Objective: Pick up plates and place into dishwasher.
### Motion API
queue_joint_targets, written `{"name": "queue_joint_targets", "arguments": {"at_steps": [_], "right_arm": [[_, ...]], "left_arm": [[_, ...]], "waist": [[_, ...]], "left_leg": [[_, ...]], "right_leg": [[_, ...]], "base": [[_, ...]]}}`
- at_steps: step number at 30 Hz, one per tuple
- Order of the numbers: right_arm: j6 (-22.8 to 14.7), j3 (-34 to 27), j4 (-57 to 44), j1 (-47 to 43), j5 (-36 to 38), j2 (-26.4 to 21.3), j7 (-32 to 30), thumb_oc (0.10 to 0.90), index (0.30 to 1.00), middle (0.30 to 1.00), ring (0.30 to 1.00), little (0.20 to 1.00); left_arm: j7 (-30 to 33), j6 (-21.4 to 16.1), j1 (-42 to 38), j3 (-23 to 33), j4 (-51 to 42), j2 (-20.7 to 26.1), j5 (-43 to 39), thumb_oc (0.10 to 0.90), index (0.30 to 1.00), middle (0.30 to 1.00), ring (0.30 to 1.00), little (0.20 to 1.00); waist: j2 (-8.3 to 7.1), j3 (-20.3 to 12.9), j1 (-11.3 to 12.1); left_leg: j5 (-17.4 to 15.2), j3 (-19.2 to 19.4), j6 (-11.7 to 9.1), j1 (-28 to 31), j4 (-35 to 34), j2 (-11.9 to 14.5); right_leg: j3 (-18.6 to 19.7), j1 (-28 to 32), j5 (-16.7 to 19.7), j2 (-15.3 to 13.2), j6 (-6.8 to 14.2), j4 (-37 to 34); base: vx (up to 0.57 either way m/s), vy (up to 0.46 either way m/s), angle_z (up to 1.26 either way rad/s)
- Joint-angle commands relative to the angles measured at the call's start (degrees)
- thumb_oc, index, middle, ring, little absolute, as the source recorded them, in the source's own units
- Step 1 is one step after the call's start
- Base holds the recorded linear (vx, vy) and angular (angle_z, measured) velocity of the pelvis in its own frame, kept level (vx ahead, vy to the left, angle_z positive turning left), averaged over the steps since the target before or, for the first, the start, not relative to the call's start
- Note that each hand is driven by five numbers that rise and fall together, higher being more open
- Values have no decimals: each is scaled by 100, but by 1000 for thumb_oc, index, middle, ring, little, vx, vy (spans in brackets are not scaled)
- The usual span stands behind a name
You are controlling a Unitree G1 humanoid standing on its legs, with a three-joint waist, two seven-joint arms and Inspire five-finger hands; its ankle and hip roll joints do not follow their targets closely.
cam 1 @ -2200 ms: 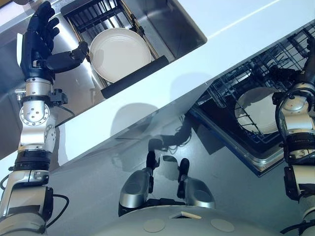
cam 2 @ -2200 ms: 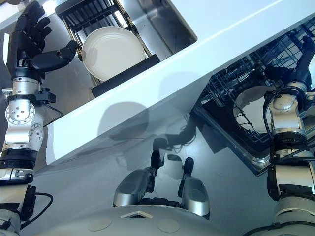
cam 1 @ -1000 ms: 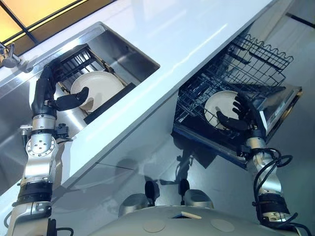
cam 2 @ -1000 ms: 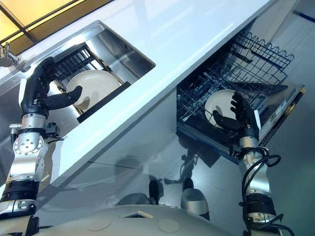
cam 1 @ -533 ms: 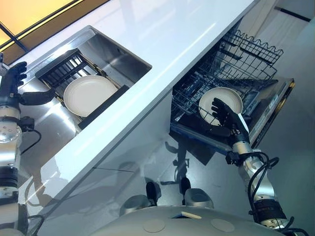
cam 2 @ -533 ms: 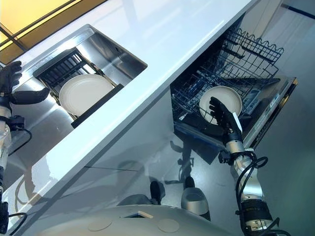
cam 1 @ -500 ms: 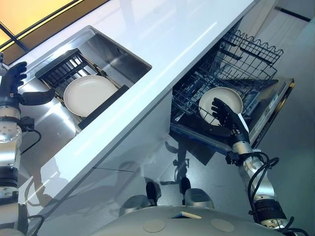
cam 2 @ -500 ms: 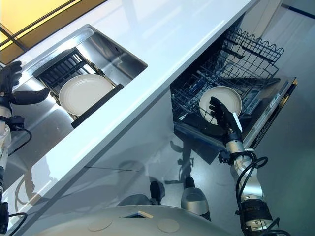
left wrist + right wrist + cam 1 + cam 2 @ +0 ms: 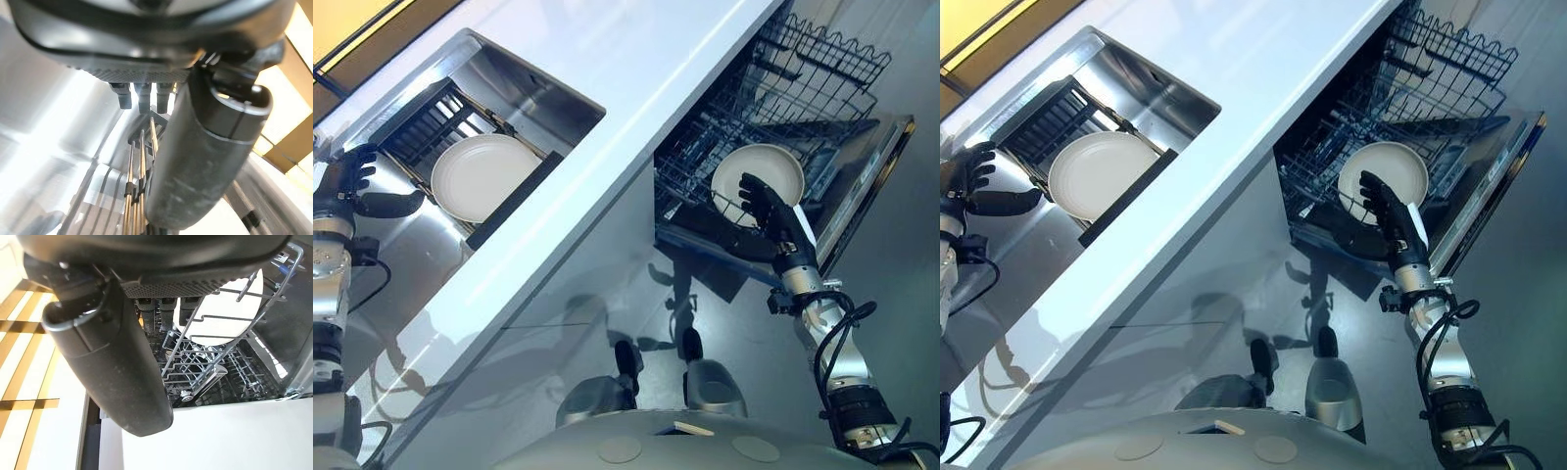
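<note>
While one white plate [image 9: 759, 182] stood in the dishwasher rack [image 9: 724, 157] by the empty, open-fingered right hand [image 9: 775, 220], the second plate [image 9: 481, 176] lay in the sink rack [image 9: 435, 132]; the open left hand [image 9: 352, 186] waited beside it.

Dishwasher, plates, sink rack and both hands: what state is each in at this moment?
Dishwasher: door open, lower rack out.
Rack plate: standing in the lower rack.
Sink plate: lying flat on the sink rack.
Sink rack: holds one plate.
Right hand: open, empty, by the rack plate.
Left hand: open, empty, beside the sink plate.
</note>
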Motion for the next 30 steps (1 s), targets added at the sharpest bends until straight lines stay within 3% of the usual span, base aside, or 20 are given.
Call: {"name": "queue_joint_targets", "arguments": {"at_steps": [1,9,17,19,23,27,30], "right_arm": [[-380,368,-401,54,-295,14,-139,800,900,900,900,900],[-833,457,-314,92,-527,177,-396,800,900,900,900,900],[-1033,422,-458,140,-772,233,-627,800,900,900,900,900],[-1199,377,-485,158,-968,233,-851,800,900,900,900,900],[-1962,135,-1008,36,-2420,116,-2554,800,900,900,900,900],[-2127,-320,-1365,-263,-2803,64,-3121,800,900,900,900,900],[-2009,-558,-1448,-417,-2601,-27,-2980,800,900,900,900,900]], "left_arm": [[1236,-666,-1021,111,-428,717,-209,800,900,900,900,900],[2591,-898,-1314,311,-594,675,-149,800,900,900,900,900],[2719,-1144,-1255,404,-987,470,-219,800,900,900,900,900],[2695,-1182,-1264,401,-1101,437,-196,800,900,900,900,900],[2716,-1063,-1227,347,-1236,328,-17,800,900,900,900,900],[2604,-1038,-1051,428,-1317,39,222,800,900,900,900,900],[2282,-998,-1018,433,-1359,-56,193,800,900,900,900,900]], "waist": [[148,6,-108],[128,-10,-95],[116,-7,-121],[117,-18,-130],[138,-40,-140],[173,-131,-108],[186,-218,-98]], "left_leg": [[-752,-27,233,-517,695,-480],[-715,-14,222,-603,660,-473],[-770,4,244,-581,705,-481],[-784,-4,252,-539,696,-475],[-820,-40,265,-473,702,-476],[-883,-83,291,-361,683,-505],[-909,-96,290,-267,637,-518]], "right_leg": [[58,-779,-439,91,412,907],[86,-896,-444,86,362,915],[115,-952,-470,82,334,1022],[119,-946,-487,91,335,1050],[137,-904,-526,105,328,1089],[131,-808,-583,98,320,1072],[118,-700,-631,104,323,995]], "base": [[-16,72,1],[15,52,-2],[22,30,-1],[36,8,-1],[33,-6,0],[60,-10,-2],[59,-12,0]]}}
